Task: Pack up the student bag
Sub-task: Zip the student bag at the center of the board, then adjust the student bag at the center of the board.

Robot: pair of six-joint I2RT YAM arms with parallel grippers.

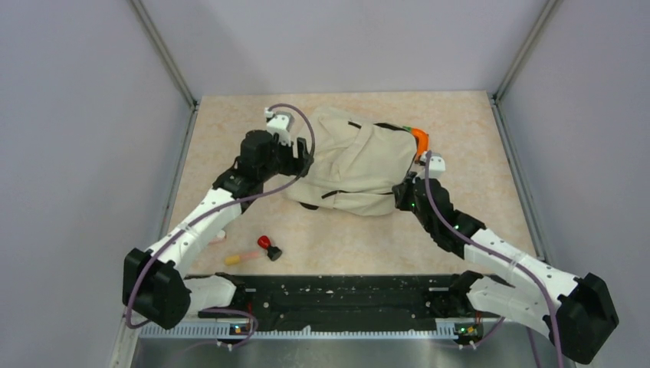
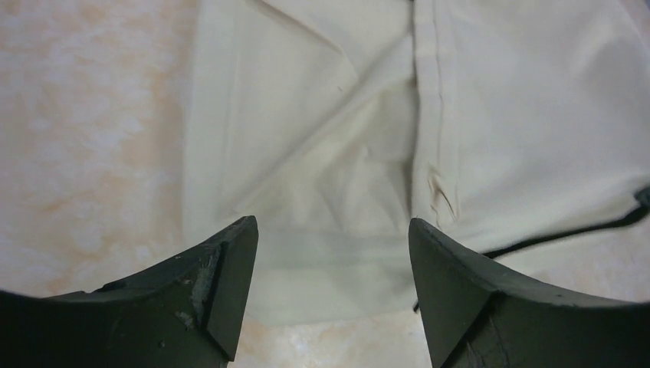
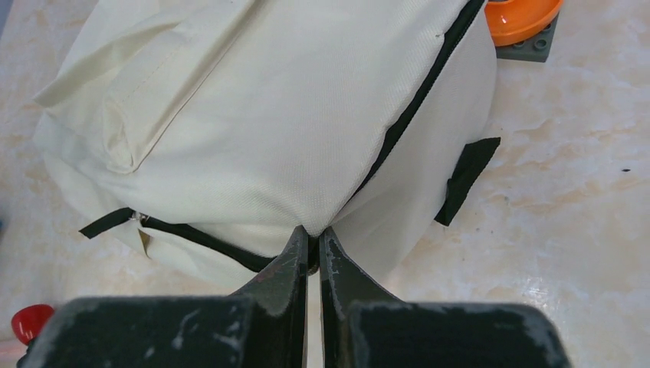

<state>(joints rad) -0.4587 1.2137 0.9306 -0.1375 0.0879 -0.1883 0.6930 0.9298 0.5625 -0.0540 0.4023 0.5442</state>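
Two arms flank the bag [image 1: 356,165], seen from above: left gripper [image 1: 301,159] at its 9 o'clock, right gripper [image 1: 405,193] at 4. Left wrist: jaws apart, straddling the fabric edge, likely lining up a grab. Right wrist: jaws clenched at the zipper [image 3: 418,100] corner, probably anchoring it; whether it truly holds is unclear.

The cream fabric student bag [image 1: 356,165], with black zipper lines, lies slumped and creased on the table [image 1: 475,230], far middle.

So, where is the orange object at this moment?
In the top view, the orange object sits beside the far right corner of the student bag, beyond the right gripper.
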